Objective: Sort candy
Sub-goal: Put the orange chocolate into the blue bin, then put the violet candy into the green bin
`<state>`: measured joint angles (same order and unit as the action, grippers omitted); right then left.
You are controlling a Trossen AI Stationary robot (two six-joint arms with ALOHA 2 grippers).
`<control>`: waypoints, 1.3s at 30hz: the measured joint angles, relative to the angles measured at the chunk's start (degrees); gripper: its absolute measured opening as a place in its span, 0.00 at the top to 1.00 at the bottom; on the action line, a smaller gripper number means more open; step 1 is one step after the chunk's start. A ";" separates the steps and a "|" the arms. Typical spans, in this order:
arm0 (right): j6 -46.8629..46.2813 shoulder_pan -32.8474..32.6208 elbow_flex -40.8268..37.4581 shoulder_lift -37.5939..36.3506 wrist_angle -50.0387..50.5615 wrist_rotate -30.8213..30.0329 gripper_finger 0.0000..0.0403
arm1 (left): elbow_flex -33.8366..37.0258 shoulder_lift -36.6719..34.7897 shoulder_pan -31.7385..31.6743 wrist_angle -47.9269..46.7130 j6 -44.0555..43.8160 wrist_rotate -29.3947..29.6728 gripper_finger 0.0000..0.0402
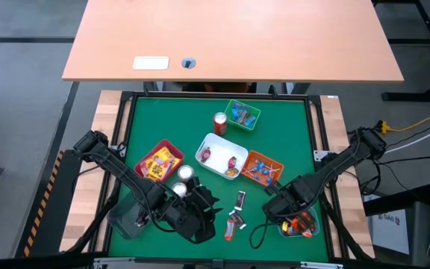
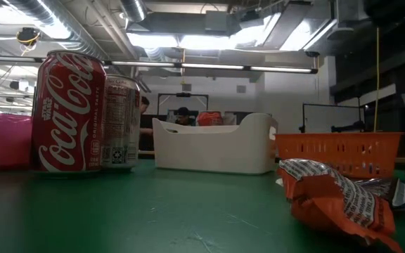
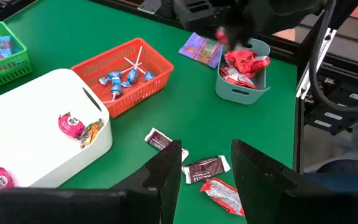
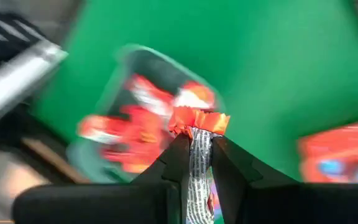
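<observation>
the right gripper (image 4: 194,146) is clamped on an orange-and-silver candy wrapper (image 4: 199,134), held above the teal bin (image 4: 114,93) of red packets. it looks light, crinkly and slippery, best pinched at the crimped end. the left gripper (image 3: 207,163) hangs apart over dark bars (image 3: 207,167) on the green mat (image 3: 185,112).
</observation>
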<state>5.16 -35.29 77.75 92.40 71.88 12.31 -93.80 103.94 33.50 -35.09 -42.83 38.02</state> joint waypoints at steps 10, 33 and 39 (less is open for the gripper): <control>-18.87 -0.02 0.29 0.00 -0.25 9.00 0.86 | -0.01 0.00 0.01 -0.02 0.00 0.00 0.68; -18.87 0.04 -0.37 -0.14 17.00 -2.05 0.58 | 0.00 0.00 0.02 -0.02 0.00 0.00 0.68; -18.39 1.75 -10.63 -4.78 13.49 -2.14 0.58 | 0.00 0.00 0.00 -0.02 0.00 0.09 0.68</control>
<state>-13.23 -33.54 67.12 87.62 85.38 10.16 -93.80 103.94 33.50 -35.11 -42.83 38.11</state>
